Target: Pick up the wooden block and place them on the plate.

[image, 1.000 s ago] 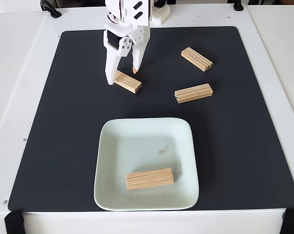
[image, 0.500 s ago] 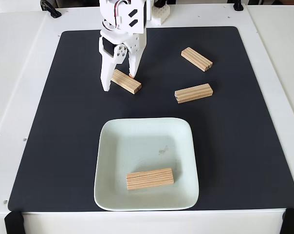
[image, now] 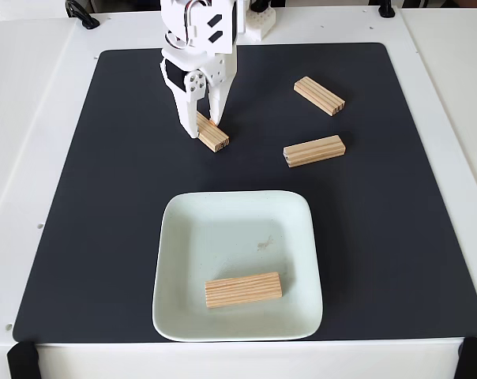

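Down on the dark mat (image: 104, 197), the gripper (image: 203, 129) pinches a wooden block (image: 210, 134) (fingers on either side). Another block (image: 242, 289) lies on the plate (image: 223, 221).

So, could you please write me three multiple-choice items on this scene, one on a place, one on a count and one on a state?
1. Where in the fixed view does the block on the plate lie?
A. near the front rim
B. at the back rim
C. across the left rim

2. How many blocks lie on the black mat off the plate?
A. one
B. three
C. five

3. How does the gripper stand?
A. wide open above the plate
B. closed round a mat block
C. lifted high, with nothing between the fingers

Answers:
1. A, as the block sits in the plate's front half, close to the rim nearest the camera.
2. B, as one lies at the gripper, one at the back right and one in front of that.
3. B, as a finger presses each side of that block, which rests on the mat.
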Robot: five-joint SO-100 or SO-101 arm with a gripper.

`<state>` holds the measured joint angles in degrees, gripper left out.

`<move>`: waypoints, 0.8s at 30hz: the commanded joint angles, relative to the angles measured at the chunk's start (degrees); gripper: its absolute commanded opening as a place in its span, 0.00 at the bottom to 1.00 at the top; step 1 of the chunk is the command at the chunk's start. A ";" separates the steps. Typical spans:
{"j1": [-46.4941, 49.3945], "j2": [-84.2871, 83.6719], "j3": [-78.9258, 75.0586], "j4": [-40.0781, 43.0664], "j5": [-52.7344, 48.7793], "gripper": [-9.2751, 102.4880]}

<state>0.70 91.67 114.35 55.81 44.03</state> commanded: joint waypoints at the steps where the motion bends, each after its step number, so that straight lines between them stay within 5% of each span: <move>1: -0.09 0.26 -1.67 0.26 -0.09 0.10; 24: -0.97 9.58 1.76 -0.26 -0.18 0.08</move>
<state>0.35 95.10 116.10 55.81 44.03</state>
